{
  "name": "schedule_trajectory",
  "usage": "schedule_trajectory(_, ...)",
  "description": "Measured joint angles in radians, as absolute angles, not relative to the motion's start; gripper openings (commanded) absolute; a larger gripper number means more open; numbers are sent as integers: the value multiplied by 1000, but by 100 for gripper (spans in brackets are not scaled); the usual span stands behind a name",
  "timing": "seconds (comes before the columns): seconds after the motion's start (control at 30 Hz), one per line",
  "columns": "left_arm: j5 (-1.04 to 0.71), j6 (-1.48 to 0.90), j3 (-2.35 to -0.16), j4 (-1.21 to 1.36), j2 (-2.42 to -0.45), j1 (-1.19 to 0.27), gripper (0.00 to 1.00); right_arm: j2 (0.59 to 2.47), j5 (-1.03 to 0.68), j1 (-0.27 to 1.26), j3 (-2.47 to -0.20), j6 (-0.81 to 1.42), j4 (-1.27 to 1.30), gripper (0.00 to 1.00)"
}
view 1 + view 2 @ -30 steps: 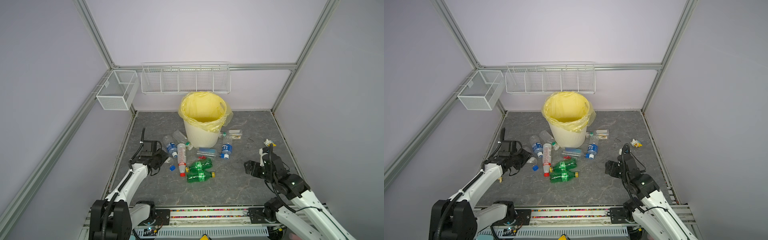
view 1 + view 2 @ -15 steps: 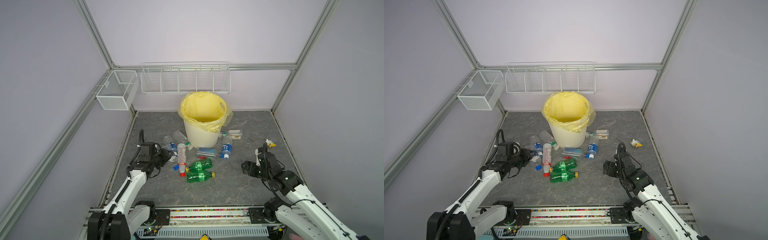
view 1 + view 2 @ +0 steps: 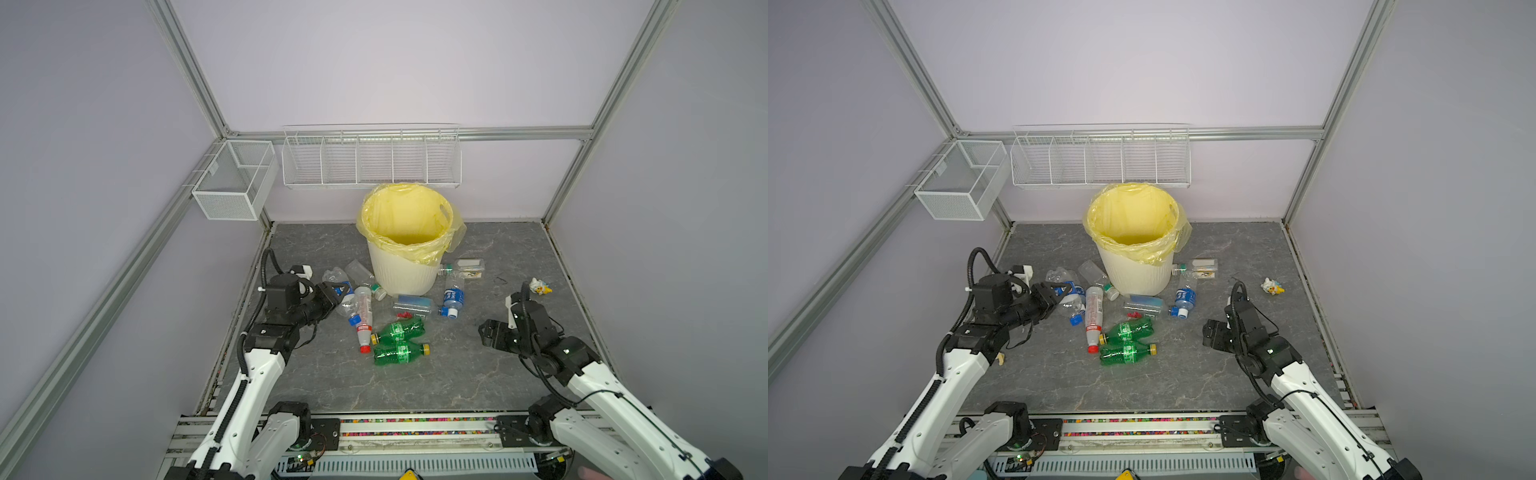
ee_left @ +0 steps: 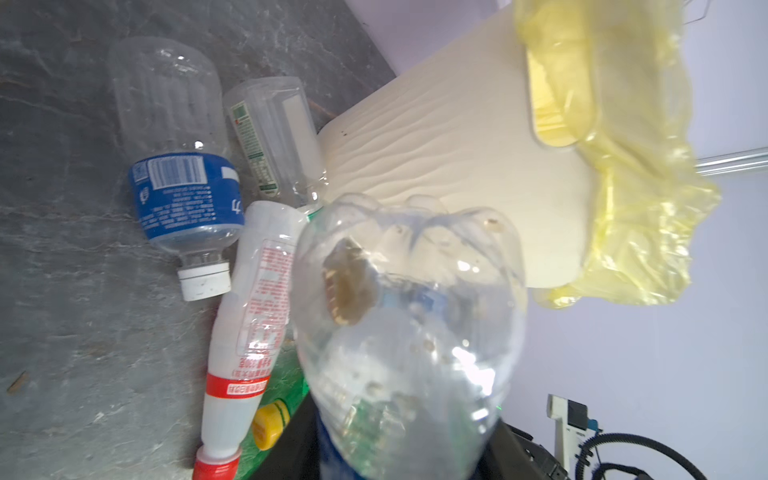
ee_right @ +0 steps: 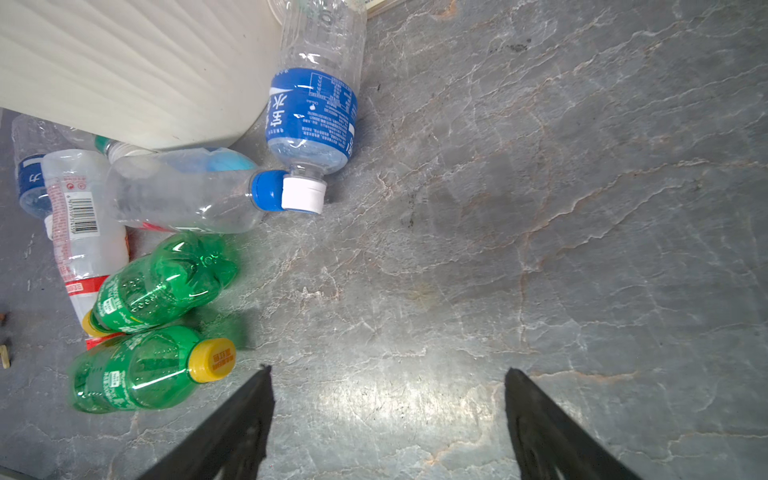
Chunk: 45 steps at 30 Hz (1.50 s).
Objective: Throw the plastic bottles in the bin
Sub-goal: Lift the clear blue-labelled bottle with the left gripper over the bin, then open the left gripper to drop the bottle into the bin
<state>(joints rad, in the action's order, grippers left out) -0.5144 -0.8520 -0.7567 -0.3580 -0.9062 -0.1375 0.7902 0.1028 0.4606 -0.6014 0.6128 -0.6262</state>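
Observation:
The cream ribbed bin with its yellow bag stands at the back middle. Several plastic bottles lie in front of it. Among them are two green ones, a white one with a red cap and a blue-labelled one. My left gripper is shut on a clear bottle whose base points at the bin wall. My right gripper is open over bare floor, right of the green bottles.
Two white wire baskets hang on the back and left walls. A small yellow toy figure lies at the right wall. Another blue-labelled bottle with a white cap lies left of the bin.
My left gripper has moved right and away, toward the bin, carrying the clear bottle. My right gripper has shifted slightly left and stays open.

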Motion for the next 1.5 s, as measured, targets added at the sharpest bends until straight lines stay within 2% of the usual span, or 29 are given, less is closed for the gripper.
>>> schedule_trajectory(0.47,-563,-859,-1050,-447,-939,-138,44,865,81,461,-619,593,-604,88)
schedule_trajectory(0.8,-581,-868,-1022,-459,-905,-138,46,883,81,461,-632,590,-585,88)
schedule_trajectory(1.0,-575,-881,-1052,-486,-949,-144,47,883,81,461,-632,591,-583,88)
schedule_trajectory(1.13,-538,-885,-1196,-522,-1056,-196,52,879,80,461,-629,591,-577,88)
schedule_trajectory(1.3,-472,-899,-1475,-532,-1257,-328,58,850,81,461,-622,596,-578,88)
schedule_trajectory(1.4,-435,-902,-1690,-553,-1430,-392,78,827,81,461,-619,599,-581,88)
schedule_trajectory(1.5,-412,-887,-1892,-585,-1609,-414,85,804,81,461,-618,603,-592,88)
